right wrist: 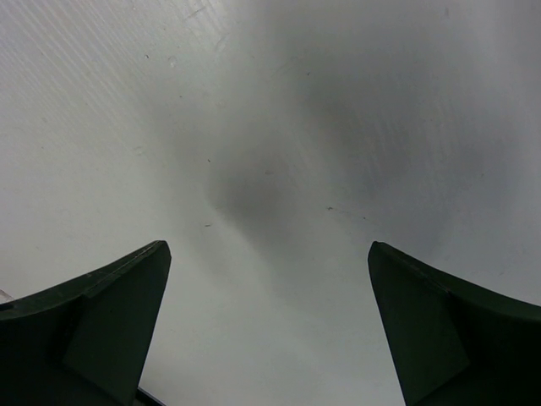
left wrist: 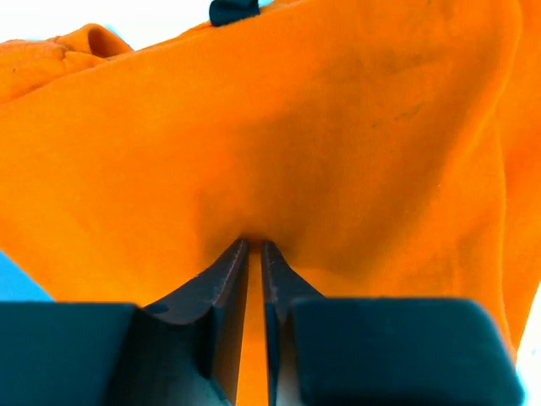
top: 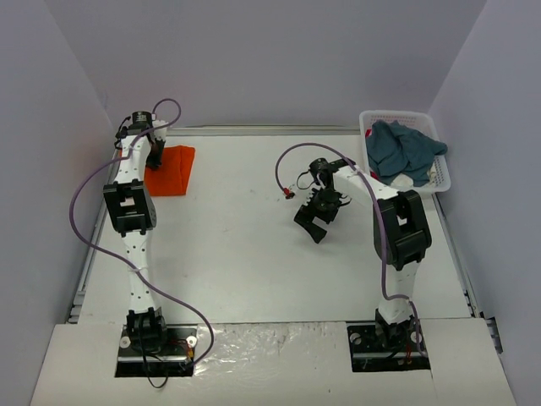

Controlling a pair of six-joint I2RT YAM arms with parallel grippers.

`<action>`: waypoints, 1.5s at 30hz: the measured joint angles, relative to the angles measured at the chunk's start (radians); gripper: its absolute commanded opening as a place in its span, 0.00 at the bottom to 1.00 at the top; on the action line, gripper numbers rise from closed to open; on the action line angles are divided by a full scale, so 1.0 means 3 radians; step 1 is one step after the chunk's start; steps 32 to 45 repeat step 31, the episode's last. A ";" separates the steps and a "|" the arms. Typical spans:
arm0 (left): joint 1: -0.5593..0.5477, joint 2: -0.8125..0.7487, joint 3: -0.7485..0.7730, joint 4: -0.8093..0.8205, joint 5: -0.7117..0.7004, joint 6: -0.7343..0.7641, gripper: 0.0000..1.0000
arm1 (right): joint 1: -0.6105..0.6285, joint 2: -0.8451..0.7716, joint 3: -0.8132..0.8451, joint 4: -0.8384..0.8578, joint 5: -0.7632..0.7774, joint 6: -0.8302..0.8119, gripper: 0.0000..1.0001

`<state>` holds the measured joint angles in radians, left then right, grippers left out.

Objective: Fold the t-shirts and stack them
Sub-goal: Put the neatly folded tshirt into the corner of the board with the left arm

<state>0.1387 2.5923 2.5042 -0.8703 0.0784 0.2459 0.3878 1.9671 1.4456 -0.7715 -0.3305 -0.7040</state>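
Observation:
The orange t-shirt [top: 172,170] lies folded at the table's far left. It fills the left wrist view [left wrist: 279,135]. My left gripper [top: 154,155] is down over its middle; its jaws stand almost together [left wrist: 254,245], their tips against the orange cloth. The teal-blue t-shirt [top: 404,149] lies bunched in the white basket [top: 445,177] at the far right. My right gripper [top: 317,218] hangs open and empty over the bare table right of centre, its fingers [right wrist: 110,313] wide apart above the white surface.
The white table top [top: 245,245] is walled by grey panels on the left, back and right. The basket overhangs the table's far right corner. A purple cable loops from each arm.

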 measured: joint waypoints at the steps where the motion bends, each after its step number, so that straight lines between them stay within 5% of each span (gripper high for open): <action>1: 0.0000 -0.0001 0.0000 0.0004 0.0011 -0.0009 0.13 | 0.0000 0.0004 0.0001 -0.0004 0.0000 0.0000 1.00; 9: 0.0000 -0.0603 -0.0497 -0.0057 0.0187 -0.0057 0.19 | 0.0029 0.0008 0.0001 -0.0060 -0.0076 -0.0005 1.00; 15: -0.0032 -0.2225 -0.1723 0.0114 0.0296 -0.0086 0.34 | 0.0088 -0.0090 0.0000 -0.0031 -0.0139 0.0009 1.00; 20: -0.0169 -0.3705 -0.2757 0.0388 0.0370 -0.0058 0.65 | 0.0141 -0.0395 0.0045 0.0090 -0.0025 0.0234 1.00; 25: -0.0338 -0.4631 -0.3548 0.0526 0.0493 0.0004 0.73 | 0.0198 -0.0553 0.0258 0.0294 0.0332 0.0533 1.00; 31: -0.0362 -0.4826 -0.4196 0.0538 0.0498 0.0014 0.75 | 0.0174 -0.0918 0.0320 0.0426 0.0422 0.0722 1.00; 45: -0.0362 -0.4826 -0.4196 0.0538 0.0498 0.0014 0.75 | 0.0174 -0.0918 0.0320 0.0426 0.0422 0.0722 1.00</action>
